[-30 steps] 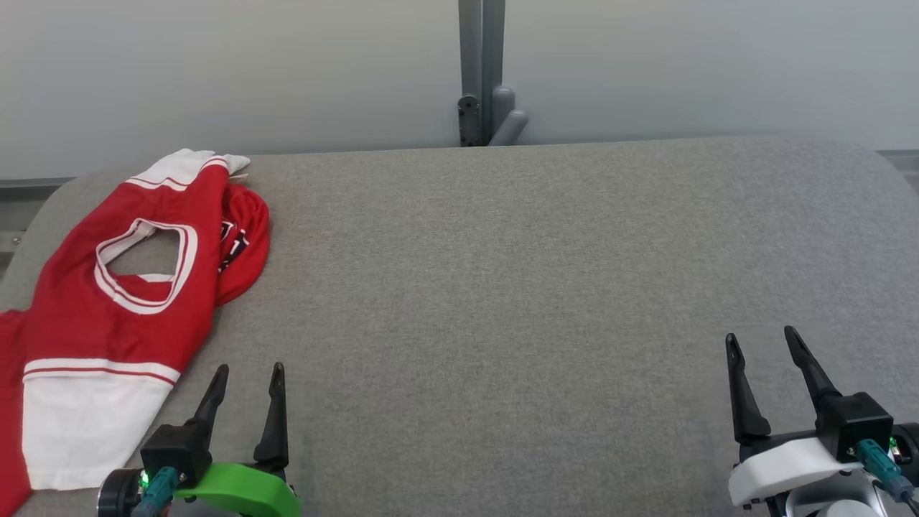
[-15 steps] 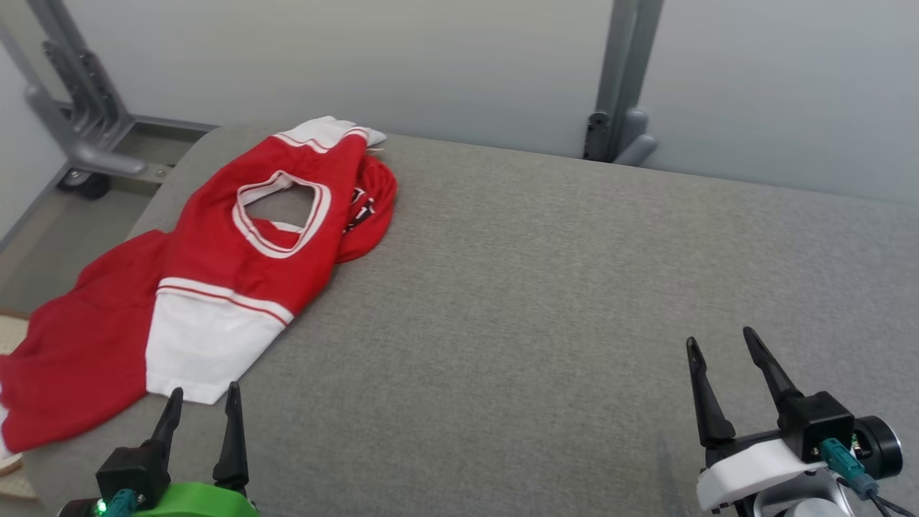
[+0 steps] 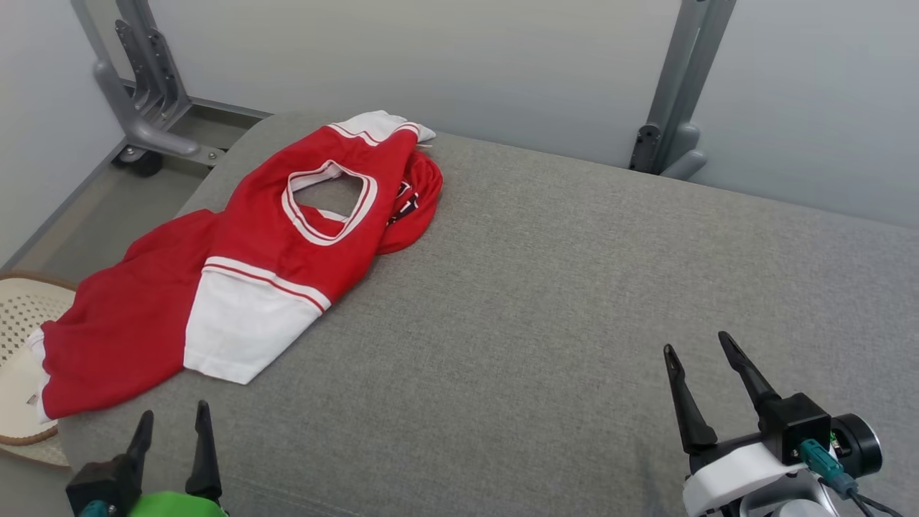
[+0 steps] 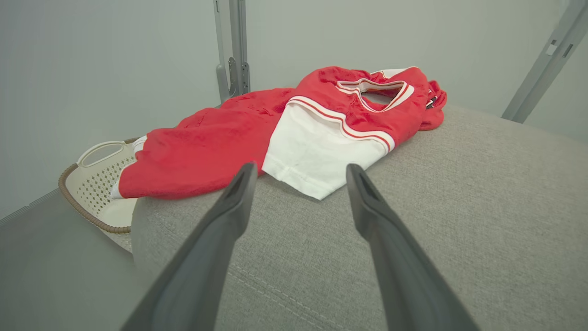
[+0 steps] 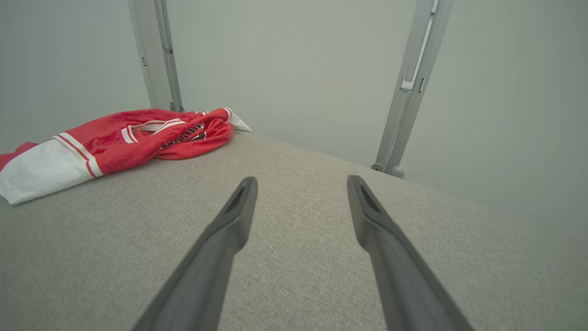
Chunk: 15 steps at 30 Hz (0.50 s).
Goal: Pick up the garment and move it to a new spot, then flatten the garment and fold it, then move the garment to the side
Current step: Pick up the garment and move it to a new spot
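The red-and-white garment (image 3: 266, 244) is left crumpled at the left end of the grey bench (image 3: 546, 301), partly draped over its edge. Within the last second the head view has been swung left, bringing the whole garment into frame, so pickup is judged imminent. The left hand (image 3: 174, 409), just short of the garment, and the right hand (image 3: 696, 342), well apart from it, are spread wide, with nothing held or touched.

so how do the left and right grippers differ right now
The left gripper sits on a green mount; the right gripper sits on a white mount. The left gripper points at the white sleeve of the red jersey, close to it; the right gripper points over the bare grey padded surface, well away from the jersey. Both are open, hold nothing and have two long dark fingers.
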Available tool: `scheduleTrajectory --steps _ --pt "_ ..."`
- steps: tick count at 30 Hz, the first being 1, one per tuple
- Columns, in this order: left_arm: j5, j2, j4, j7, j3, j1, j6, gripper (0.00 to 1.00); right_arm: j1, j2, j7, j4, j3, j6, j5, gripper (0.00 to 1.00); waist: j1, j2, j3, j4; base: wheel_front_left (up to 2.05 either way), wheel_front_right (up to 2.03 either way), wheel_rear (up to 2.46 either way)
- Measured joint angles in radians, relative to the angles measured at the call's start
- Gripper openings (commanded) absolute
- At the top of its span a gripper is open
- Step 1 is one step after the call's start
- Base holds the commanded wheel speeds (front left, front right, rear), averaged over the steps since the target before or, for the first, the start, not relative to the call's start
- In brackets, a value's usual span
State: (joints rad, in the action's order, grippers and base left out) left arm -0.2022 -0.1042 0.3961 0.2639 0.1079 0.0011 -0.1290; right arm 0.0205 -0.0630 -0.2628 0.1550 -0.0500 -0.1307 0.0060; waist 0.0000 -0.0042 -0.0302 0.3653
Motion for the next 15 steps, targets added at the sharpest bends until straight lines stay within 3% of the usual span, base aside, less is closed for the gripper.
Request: scheduleTrajectory --steps 15 --pt "-0.125 -0.090 0.428 -0.089 0.021 -0.288 0.001 1.00 -0.026 -0.037 0.000 -0.002 0.008 0.000 0.000 1.00 0.0000 0.0000 0.117 -0.151 0.00 0.00 0.00"
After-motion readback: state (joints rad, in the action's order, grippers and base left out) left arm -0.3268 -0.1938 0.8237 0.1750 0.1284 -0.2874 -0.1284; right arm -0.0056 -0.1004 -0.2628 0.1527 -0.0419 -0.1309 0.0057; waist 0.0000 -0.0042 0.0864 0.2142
